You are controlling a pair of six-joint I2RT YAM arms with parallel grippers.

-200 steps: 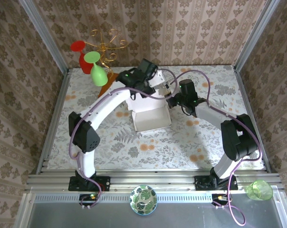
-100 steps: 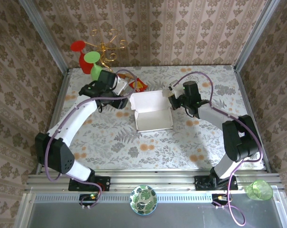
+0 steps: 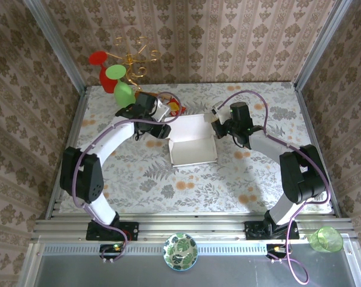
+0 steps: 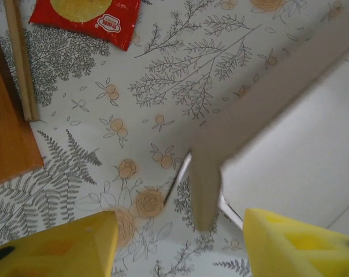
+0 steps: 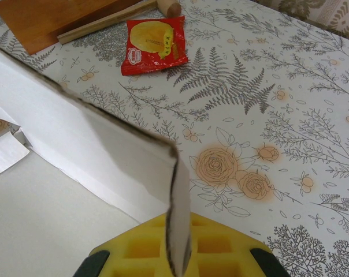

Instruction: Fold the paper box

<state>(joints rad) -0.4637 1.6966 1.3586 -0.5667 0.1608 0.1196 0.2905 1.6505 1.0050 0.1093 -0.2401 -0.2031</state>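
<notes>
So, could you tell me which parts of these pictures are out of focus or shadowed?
Left wrist view: the paper box flap near the lens is blurred, the floral tablecloth sharp. Right wrist view: the red snack packet is crisp, the box wall's inner face shaded. Top view: even light, only soft shadows.

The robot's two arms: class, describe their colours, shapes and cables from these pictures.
Both the left arm and the right arm have white tubular links joined by bulky black joint housings. A thin purple cable loops along each. The finger pads are bright yellow, moulded with square recesses.
</notes>
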